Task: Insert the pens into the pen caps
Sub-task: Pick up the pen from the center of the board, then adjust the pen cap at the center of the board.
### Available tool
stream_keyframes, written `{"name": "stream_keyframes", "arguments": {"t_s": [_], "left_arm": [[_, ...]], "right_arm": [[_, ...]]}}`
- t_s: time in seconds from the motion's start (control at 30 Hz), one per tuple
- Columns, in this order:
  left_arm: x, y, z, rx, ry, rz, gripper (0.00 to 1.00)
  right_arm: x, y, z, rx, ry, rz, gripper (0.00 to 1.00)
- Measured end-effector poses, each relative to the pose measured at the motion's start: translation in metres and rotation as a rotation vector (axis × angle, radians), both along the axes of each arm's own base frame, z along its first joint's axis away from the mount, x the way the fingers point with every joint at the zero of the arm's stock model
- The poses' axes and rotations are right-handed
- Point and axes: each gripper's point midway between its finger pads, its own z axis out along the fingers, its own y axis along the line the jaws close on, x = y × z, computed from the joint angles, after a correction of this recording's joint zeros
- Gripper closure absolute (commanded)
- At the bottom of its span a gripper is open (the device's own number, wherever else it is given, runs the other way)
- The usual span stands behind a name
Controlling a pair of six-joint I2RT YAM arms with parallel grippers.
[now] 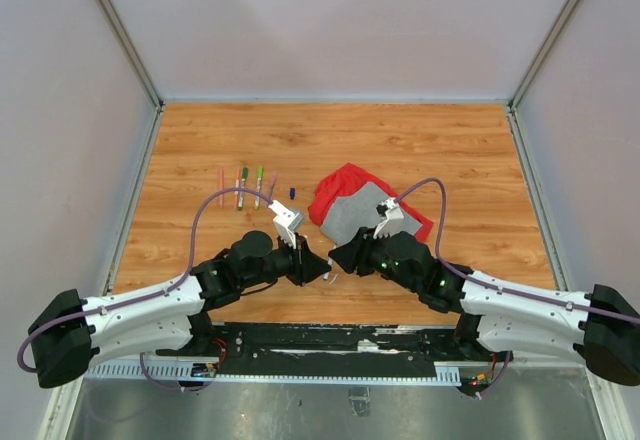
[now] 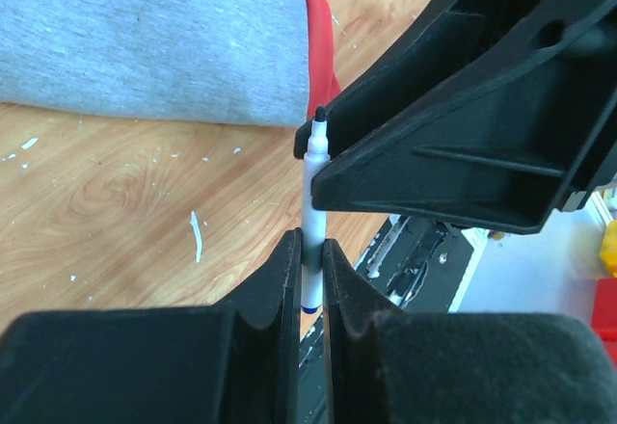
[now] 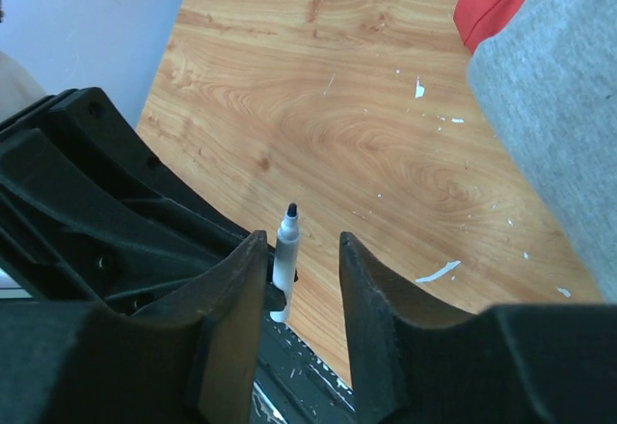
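Arms meet in front of their bases: left gripper [image 2: 310, 251] clamps the pen [image 2: 314, 188], right gripper [image 3: 301, 246] straddles it, jaws apart.

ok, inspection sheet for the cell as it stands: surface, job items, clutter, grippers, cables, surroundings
Surface: wooden table, small white flecks on it.
Job's things: five pens in a row at far left; blue cap beside them; one uncapped pen held off the table.
Clutter: red-and-grey cloth, mid-table.
Grippers: left gripper shut on the uncapped pen; right gripper open, jaws either side of that pen.
Cables: purple cable looped above each arm, the left one crossing over the row of pens in view.
Surroundings: grey walls; black rail along the front edge; red and yellow things beyond the table.
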Motion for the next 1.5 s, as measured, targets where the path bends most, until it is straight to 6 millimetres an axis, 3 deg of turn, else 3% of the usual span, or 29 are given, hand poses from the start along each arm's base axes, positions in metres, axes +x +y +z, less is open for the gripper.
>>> {"name": "stream_keyframes", "arguments": {"t_s": [0.23, 0.3, 0.37, 0.5, 0.67, 0.73, 0.9, 1.03, 1.23, 1.37, 1.5], "left_arm": [[0.000, 0.000, 0.000, 0.001, 0.000, 0.000, 0.99], [0.000, 0.000, 0.000, 0.001, 0.000, 0.001, 0.99], [0.000, 0.000, -0.001, 0.004, 0.001, 0.002, 0.91], [0.001, 0.001, -0.002, 0.009, 0.003, 0.006, 0.71], [0.001, 0.001, -0.007, 0.020, 0.010, 0.008, 0.66], [0.001, 0.001, -0.009, 0.020, 0.012, 0.008, 0.68], [-0.001, -0.002, -0.006, -0.006, 0.016, 0.000, 0.98], [-0.002, -0.002, -0.006, -0.011, 0.016, -0.002, 0.99], [-0.001, 0.008, -0.013, 0.037, 0.024, 0.029, 0.99], [0.009, 0.023, -0.003, 0.098, -0.001, 0.105, 1.00], [0.029, 0.041, 0.031, 0.117, -0.054, 0.192, 0.99]], "right_arm": [[-0.002, 0.010, -0.007, 0.014, 0.038, 0.018, 0.81], [-0.003, 0.014, -0.008, 0.023, 0.046, 0.030, 0.90], [-0.005, 0.017, -0.008, 0.034, 0.053, 0.043, 0.99], [-0.005, 0.020, -0.009, 0.042, 0.061, 0.051, 0.99], [-0.009, 0.027, 0.000, 0.087, 0.062, 0.078, 0.99], [-0.010, 0.028, 0.001, 0.094, 0.062, 0.085, 1.00], [-0.010, 0.029, 0.001, 0.095, 0.063, 0.089, 1.00], [-0.010, 0.029, 0.001, 0.096, 0.066, 0.088, 0.85], [-0.008, 0.024, -0.002, 0.044, 0.048, 0.079, 0.40], [0.005, 0.015, 0.010, -0.038, -0.005, 0.025, 0.33], [0.024, 0.005, 0.030, -0.108, -0.075, -0.059, 0.29]]}}
